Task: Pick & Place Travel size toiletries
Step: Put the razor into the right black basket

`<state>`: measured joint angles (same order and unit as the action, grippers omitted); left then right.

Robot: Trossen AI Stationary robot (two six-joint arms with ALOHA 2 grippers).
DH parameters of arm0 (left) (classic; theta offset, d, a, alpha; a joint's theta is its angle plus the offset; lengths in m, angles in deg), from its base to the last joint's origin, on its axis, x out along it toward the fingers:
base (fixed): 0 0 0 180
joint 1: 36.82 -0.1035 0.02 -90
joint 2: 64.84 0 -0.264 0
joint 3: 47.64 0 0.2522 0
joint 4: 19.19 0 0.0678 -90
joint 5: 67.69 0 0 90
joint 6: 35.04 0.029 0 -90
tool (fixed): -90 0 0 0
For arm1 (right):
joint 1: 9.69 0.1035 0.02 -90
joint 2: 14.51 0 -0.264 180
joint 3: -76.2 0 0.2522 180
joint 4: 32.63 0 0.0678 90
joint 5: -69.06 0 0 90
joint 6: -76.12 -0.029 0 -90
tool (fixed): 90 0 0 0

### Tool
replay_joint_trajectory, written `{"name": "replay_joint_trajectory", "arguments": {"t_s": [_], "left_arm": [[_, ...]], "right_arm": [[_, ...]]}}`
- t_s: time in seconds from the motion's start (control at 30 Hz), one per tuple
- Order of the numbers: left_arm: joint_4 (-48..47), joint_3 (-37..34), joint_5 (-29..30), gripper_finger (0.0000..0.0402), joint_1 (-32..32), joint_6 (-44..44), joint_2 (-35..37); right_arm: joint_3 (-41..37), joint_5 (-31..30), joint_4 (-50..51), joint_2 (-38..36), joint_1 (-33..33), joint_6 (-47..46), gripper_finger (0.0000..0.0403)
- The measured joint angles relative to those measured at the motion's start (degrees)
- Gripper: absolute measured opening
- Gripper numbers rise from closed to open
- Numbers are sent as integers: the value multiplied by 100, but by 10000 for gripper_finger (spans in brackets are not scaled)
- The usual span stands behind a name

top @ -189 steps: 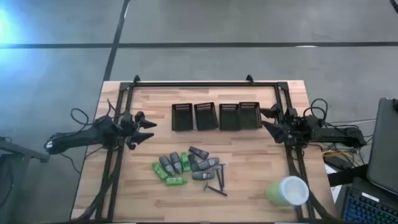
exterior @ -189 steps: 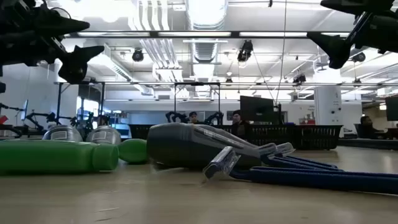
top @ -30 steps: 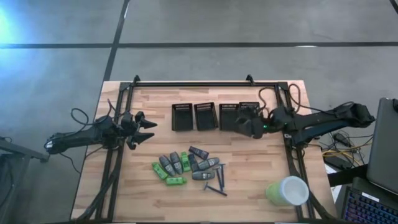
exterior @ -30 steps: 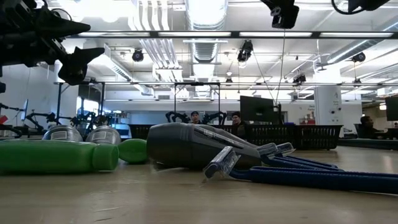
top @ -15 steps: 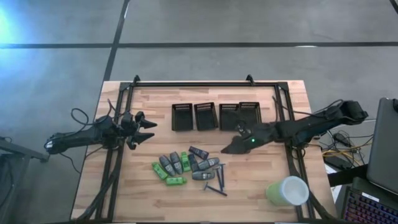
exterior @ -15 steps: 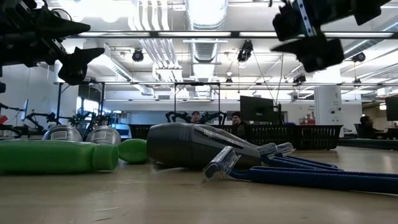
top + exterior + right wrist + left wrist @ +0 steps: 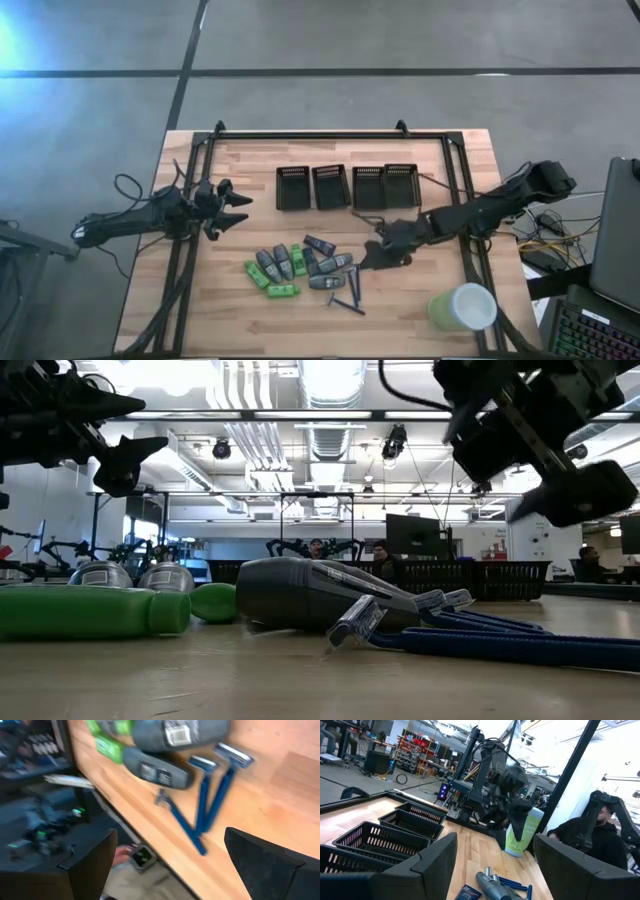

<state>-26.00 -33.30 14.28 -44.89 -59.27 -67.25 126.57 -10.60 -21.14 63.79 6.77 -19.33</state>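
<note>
1. Wooden tabletop carries the travel size toiletries clustered toward its front edge.
2. Right gripper, jaws spread and empty, hovers just beside the pile's right side.
3. Left gripper waits part-open near the left edge, farther off.

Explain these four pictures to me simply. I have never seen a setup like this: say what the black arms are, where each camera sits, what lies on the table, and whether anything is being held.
This is a two-armed robot at a wooden table. One picture looks straight down, one looks level across the tabletop, and two come from cameras on the arms' wrists.

The left gripper waits at the table's left side, open and empty. The right gripper reaches in over the pile, open, holding nothing.

On the table lie the travel size toiletries: green bottles, grey tubes and blue razors. Behind them stand four black mesh bins, and a pale green cup sits at the near right corner. A person sits beyond the table.
</note>
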Motion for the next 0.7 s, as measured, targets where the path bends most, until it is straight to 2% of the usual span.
{"name": "replay_joint_trajectory", "arguments": {"t_s": [0.37,0.6,0.7], "left_arm": [[-24,0,0,268,0,0,0],[-24,0,0,268,0,0,0],[-23,0,2,268,2,0,0]], "right_arm": [[306,254,-8,835,181,171,356],[637,160,172,1309,466,-640,331],[976,42,737,1525,632,-978,320]]}}
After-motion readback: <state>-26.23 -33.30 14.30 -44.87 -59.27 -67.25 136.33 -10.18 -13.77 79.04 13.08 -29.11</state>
